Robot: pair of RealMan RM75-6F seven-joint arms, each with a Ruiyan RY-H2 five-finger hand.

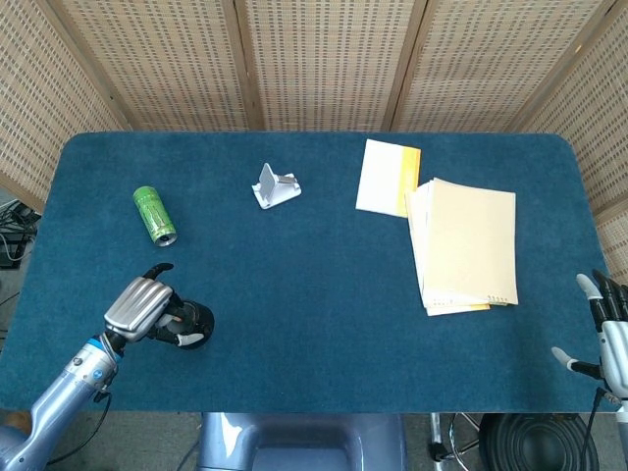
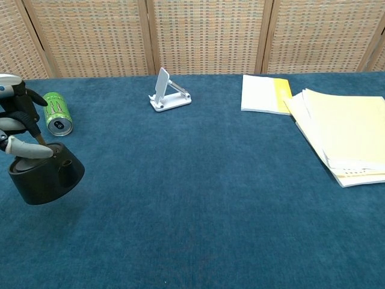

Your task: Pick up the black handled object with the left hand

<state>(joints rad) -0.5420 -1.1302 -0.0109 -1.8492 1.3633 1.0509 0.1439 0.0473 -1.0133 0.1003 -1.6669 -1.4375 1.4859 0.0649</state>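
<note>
The black handled object is a small black kettle [image 2: 45, 177] with a loop handle on top, seen at the left of the chest view and as a black kettle [image 1: 192, 324] near the table's front left in the head view. My left hand [image 1: 142, 307] grips its handle from above and holds it lifted off the blue table [image 1: 314, 285], tilted. In the chest view the left hand [image 2: 17, 129] sits at the frame's left edge. My right hand [image 1: 606, 339] stands off the table's right front corner, fingers spread and holding nothing.
A green can [image 1: 155, 215] lies on its side behind the left hand. A white phone stand [image 1: 274, 185] sits at the back centre. A white and yellow notebook [image 1: 388, 177] and a stack of cream papers [image 1: 463, 243] lie at the right.
</note>
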